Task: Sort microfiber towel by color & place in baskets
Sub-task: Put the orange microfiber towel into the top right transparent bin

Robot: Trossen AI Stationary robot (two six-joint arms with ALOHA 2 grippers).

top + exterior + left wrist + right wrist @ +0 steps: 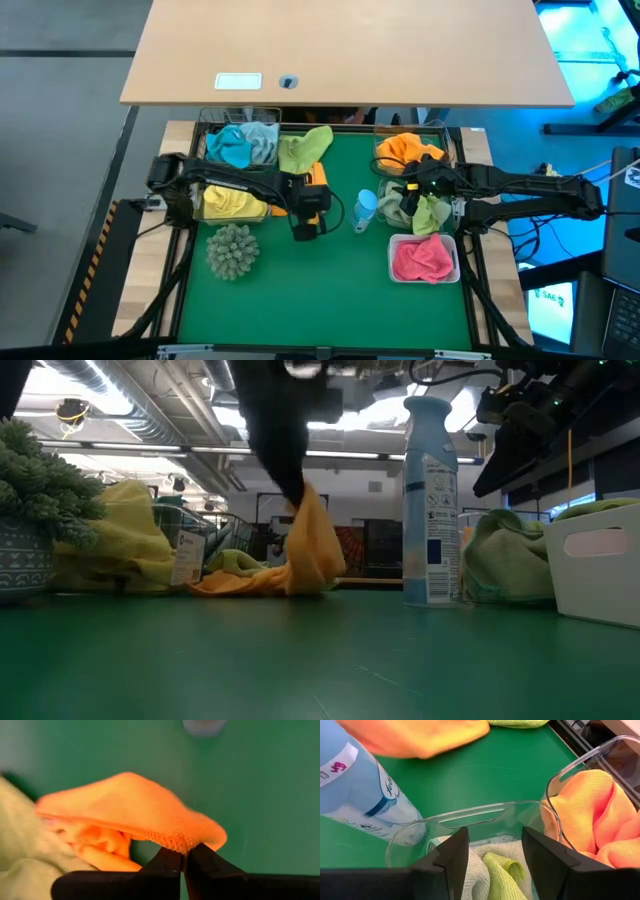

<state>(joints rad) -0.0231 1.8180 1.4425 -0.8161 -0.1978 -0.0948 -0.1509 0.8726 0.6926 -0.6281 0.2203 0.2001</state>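
An orange microfiber towel point(308, 550) hangs from my left gripper point(183, 856), which is shut on it above the middle of the green mat point(330, 290). My right gripper point(495, 852) hovers open over a clear basket point(470, 817) holding light green towels point(500, 872), touching nothing. Other baskets hold orange towels point(408, 148), a pink towel point(422, 258), a blue towel point(236, 145) and a yellow towel point(230, 203). A light green towel point(306, 148) lies on the mat beside a far basket. My left gripper pinches the orange towel's stitched edge point(175, 840) between its two fingertips point(167, 862). The fingers come from above, slanting steeply down. The towel hangs slack below them in a cone, and its lower end point(240, 582) still lies on the mat.
A light-blue spray bottle point(365, 210) stands upright between the two grippers. A spiky grey-green potted plant sits on the mat's near left. A tan tabletop point(350, 50) lies beyond the far edge. The mat's near middle point(320, 300) is bare.
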